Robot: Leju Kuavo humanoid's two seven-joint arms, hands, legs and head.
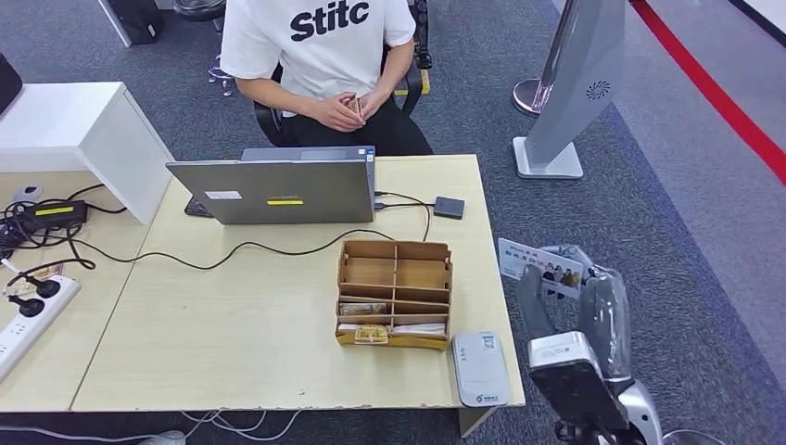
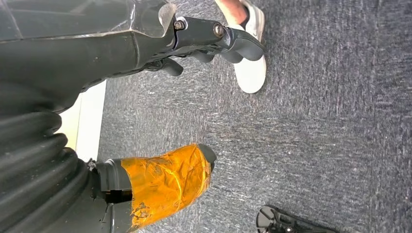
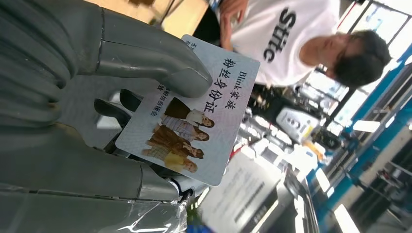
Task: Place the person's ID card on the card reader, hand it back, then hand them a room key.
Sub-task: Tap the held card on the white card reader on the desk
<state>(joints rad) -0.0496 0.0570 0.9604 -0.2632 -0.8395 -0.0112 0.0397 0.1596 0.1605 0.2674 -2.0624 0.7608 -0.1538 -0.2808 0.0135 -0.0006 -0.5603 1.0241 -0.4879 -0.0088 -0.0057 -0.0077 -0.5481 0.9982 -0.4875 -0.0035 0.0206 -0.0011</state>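
The right hand (image 1: pixel 567 295) was raised beyond the right edge of the wooden table (image 1: pixel 259 362), off the tabletop and over the grey carpet (image 1: pixel 686 241), pinching the ID card (image 1: pixel 540 266) between its thick thumb and the darker fingers behind it. In the right wrist view the thumb (image 3: pixel 170 73) pressed on the printed face of the ID card (image 3: pixel 194 111), which bore a photo of several people and lines of Chinese text; the fingers (image 3: pixel 116 104) showed as dark tips past the card's edge, most of them hidden by the card itself. The card reader (image 1: pixel 480 368), a pale flat unit, lay on the table's near right corner, just beside the cardboard organizer (image 1: pixel 395 292) and apart from the held card. Cards sat in the organizer's front compartments, too small to identify. A person in a white shirt (image 1: pixel 320 46) sat behind the open laptop (image 1: pixel 278 190), both hands together around something small that could not be made out. A small dark box (image 1: pixel 449 208) lay to the right of the laptop, cabled to it. The left hand (image 2: pixel 194 97) hung over carpet in the left wrist view, holding nothing, its orange-taped thumb (image 2: pixel 167 179) well apart from the dark fingers (image 2: pixel 228 41), which were bent somewhat; a white shoe (image 2: pixel 250 58) stood behind them, partly cut off by the frame.
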